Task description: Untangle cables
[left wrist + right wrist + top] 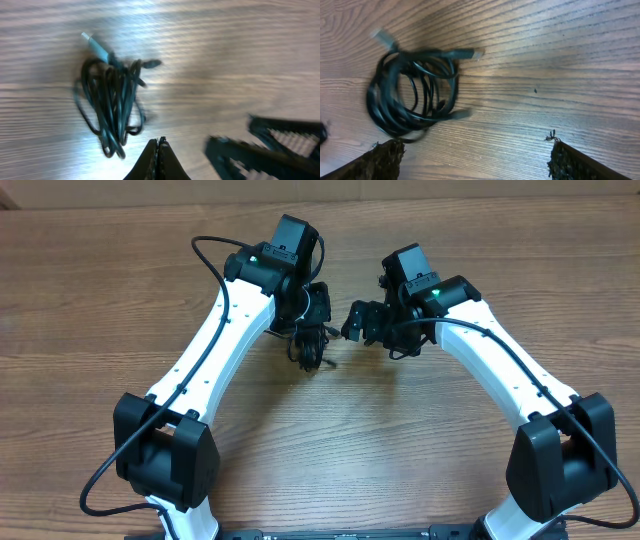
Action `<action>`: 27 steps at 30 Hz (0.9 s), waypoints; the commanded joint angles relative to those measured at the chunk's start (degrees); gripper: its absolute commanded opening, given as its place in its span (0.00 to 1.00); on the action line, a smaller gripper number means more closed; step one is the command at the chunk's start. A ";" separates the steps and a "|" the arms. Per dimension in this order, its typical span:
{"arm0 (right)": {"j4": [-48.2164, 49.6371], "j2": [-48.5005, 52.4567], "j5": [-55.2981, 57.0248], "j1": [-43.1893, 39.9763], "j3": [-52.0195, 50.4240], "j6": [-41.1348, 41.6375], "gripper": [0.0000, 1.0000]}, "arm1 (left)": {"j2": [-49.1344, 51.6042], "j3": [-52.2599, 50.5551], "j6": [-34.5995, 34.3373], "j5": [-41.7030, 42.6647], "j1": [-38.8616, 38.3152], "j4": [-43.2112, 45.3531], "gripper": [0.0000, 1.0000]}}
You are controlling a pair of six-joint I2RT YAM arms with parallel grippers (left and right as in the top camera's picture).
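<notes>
Cables (415,90) just ahead of wide right hand (480,161); table (560,65) free beyond; left hand (158,155) close beside.

cables (309,352) on table (100,300) | left pincer (158,144) just beside them | right pincer (356,322) to their right, apart

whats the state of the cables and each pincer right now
cables, wound in one tangled bundle, lying on the table, not held
left pincer, shut, empty, beside the bundle
right pincer, open wide, empty, near the bundle
</notes>
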 commanded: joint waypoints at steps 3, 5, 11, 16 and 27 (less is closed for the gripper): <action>0.68 0.07 0.15 0.28 -0.46 0.17 0.94 | -1.05 1.25 0.90 10.43 0.74 0.44 0.04; 0.66 0.07 0.17 0.28 -0.46 0.17 0.94 | -1.05 1.25 1.55 8.76 0.74 0.66 0.04; 0.59 0.07 0.15 0.28 -0.46 0.17 0.94 | -1.01 0.92 1.53 -2.29 0.61 -2.78 0.16; 0.66 0.07 0.17 0.28 -0.46 0.17 0.94 | -0.55 0.28 1.49 -5.92 -0.17 -4.79 0.26; 0.31 0.09 0.13 0.33 -0.46 0.20 0.95 | 5.11 0.28 1.53 -10.23 0.00 -5.66 0.27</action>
